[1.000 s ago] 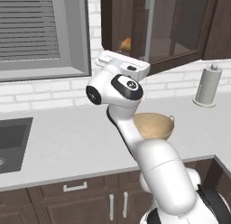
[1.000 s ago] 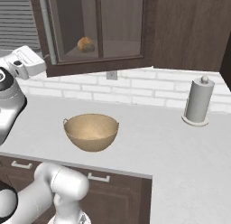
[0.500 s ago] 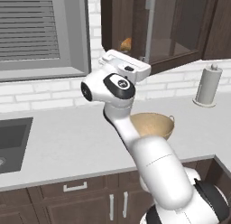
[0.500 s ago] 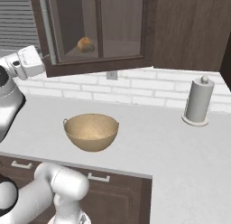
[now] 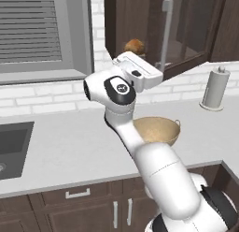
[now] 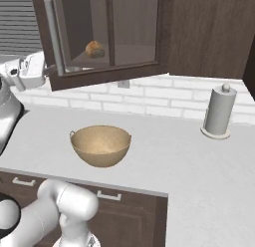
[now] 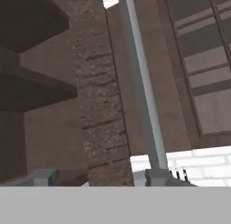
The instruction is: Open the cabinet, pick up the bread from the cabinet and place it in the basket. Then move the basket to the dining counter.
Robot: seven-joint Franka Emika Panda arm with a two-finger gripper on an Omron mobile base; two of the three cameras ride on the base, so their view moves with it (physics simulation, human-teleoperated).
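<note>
One cabinet (image 6: 149, 37) door stands ajar before you, its silver handle (image 7: 142, 87) just ahead of your gripper (image 6: 47, 70) — jaw spread cannot be told. Bread (image 6: 94, 49) — on the shelf inside. Basket (image 6: 101, 145) — on the grey worktop (image 6: 169, 156) below, beside a paper-towel roll (image 6: 218, 111).

There are no words, numbers or signs to read here. The cabinet (image 6: 114, 37), the basket (image 6: 101, 144) and the paper towel roll (image 6: 218, 113) have no labels on them. The arm (image 5: 122, 90) has a small dark round mark, but it is too blurry to read.
</note>
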